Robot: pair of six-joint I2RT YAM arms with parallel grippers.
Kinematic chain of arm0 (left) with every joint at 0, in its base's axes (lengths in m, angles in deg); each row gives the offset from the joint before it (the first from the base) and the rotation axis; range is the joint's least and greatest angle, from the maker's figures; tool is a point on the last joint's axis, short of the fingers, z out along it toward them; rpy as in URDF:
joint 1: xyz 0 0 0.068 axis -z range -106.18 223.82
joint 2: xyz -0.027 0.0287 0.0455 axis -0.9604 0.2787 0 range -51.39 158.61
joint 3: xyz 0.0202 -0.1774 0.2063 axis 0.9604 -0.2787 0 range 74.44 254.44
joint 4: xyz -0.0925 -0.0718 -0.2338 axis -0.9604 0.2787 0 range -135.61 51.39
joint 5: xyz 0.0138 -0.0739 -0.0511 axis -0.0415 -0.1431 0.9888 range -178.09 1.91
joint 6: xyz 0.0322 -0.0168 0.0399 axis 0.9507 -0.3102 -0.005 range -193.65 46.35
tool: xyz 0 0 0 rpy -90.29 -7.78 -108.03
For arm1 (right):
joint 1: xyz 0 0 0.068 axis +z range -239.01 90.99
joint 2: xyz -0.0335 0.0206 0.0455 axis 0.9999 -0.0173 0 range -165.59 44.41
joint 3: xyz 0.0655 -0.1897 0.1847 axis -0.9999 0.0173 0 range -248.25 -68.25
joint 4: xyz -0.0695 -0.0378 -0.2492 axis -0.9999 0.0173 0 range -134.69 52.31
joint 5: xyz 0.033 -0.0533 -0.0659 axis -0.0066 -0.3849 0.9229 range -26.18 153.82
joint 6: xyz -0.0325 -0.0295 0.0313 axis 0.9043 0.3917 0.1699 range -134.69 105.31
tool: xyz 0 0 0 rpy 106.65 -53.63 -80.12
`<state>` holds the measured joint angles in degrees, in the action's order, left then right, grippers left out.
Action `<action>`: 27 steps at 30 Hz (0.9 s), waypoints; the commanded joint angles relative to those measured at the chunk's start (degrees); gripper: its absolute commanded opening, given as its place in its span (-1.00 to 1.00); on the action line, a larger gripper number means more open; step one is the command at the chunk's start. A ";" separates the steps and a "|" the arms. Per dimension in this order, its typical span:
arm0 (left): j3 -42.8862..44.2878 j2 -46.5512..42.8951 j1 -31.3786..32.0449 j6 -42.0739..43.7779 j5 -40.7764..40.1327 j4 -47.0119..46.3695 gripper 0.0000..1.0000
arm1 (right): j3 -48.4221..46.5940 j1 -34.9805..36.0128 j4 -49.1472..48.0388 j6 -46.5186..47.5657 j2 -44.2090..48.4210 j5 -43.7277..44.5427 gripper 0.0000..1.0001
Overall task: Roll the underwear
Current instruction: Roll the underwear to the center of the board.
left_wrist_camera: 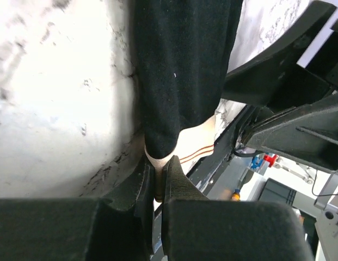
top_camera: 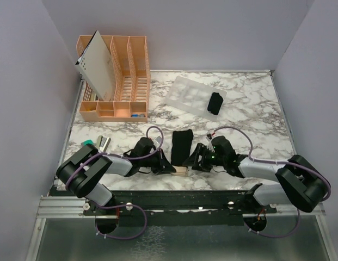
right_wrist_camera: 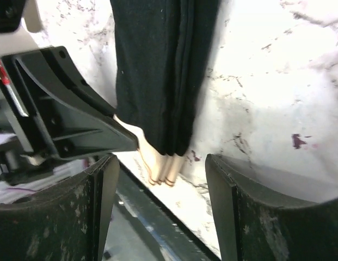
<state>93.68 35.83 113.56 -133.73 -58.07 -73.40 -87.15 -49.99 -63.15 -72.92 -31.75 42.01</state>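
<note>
One underwear (top_camera: 181,145) lies folded into a long black strip on the marble table, its tan band (top_camera: 180,171) at the near edge. My left gripper (top_camera: 170,167) is shut on the band's left corner; the left wrist view shows the fingers (left_wrist_camera: 177,179) pinching the tan band (left_wrist_camera: 201,141) below the black cloth (left_wrist_camera: 185,70). My right gripper (top_camera: 194,162) stands open to the strip's right. In the right wrist view its jaws straddle the band's layered end (right_wrist_camera: 160,163) without touching it. A second underwear (top_camera: 214,103) sits rolled into a small black bundle on the white tray (top_camera: 185,93).
An orange desk organiser (top_camera: 122,81) with a pale perforated board (top_camera: 98,62) stands at the back left. Small items (top_camera: 101,143) lie at the left near my left arm. Grey walls close in the table on three sides. The table's front edge runs just below the tan band.
</note>
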 commanded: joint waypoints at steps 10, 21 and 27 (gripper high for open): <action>6.59 -2.17 -11.75 20.34 1.96 32.17 -1.00 | -0.79 6.10 -3.26 65.62 13.62 12.25 0.40; 8.29 2.18 -13.86 23.08 6.05 32.56 -1.00 | 1.83 22.51 -18.38 107.05 1.25 13.01 0.33; 10.44 5.30 -14.54 24.75 7.63 33.04 -1.00 | 1.38 27.94 -23.71 116.13 -7.52 17.91 0.27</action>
<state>104.65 37.23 99.23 -113.57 -47.25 -46.03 -86.05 -24.50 -79.76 32.93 -35.57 55.94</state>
